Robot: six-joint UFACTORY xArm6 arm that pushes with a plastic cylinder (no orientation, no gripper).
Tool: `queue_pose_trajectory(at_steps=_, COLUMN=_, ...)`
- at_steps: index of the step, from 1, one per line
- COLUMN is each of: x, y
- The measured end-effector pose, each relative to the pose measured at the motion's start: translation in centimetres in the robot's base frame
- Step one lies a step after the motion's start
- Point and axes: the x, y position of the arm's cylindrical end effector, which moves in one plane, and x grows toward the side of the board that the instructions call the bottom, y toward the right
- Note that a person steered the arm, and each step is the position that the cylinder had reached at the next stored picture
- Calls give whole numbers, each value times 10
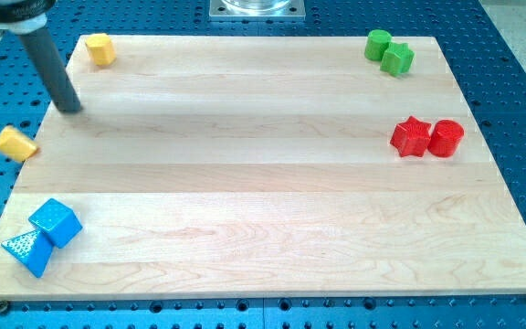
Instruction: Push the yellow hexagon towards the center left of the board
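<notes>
Inspection of the tabletop, for your attention, operator.

Your arm carries no claw, so there is no wide, narrow or holding state to record; it ends in a dark rod. The rod enters from the view's top left and slants down to my tip, which rests on the tabletop close to the left edge, in its upper part.

The yellow hexagon sits at the top left corner of the tabletop. Your tip lies below it and slightly to its left, near but clearly apart from it; no contact is visible.

A second yellow block, roughly cylindrical and lying tilted, sits at the left edge about mid-height, overhanging or just off the edge onto the blue perforated surface. It is below and to the left of your tip, not touching it.

At the bottom left corner a blue cube and a blue triangular block stand touching one another.

At the top right corner a green cylinder and a second green block, of unclear shape, are in contact.

Along the right edge, above mid-height, a red star and a red cylinder stand side by side, touching.
</notes>
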Motion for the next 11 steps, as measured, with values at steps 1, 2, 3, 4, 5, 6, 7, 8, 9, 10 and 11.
queue_pose_trajectory(at_steps=1, x=3, y=-3)
queue_pose_trajectory(at_steps=2, x=8, y=-9)
queue_pose_trajectory(at_steps=3, x=-13, y=64)
queue_pose_trajectory(at_steps=4, x=-103, y=90)
queue_pose_trajectory(at_steps=5, x=-145, y=76)
queue_pose_trajectory(at_steps=6, x=-138, y=9)
queue_pose_trajectory(at_steps=7, x=-55, y=-1)
queue_pose_trajectory(at_steps=8, x=39, y=-1)
queue_pose_trajectory(at_steps=9, x=-27, y=5)
queue_pose_trajectory(at_steps=10, x=-88, y=17)
queue_pose_trajectory(at_steps=11, x=-89, y=57)
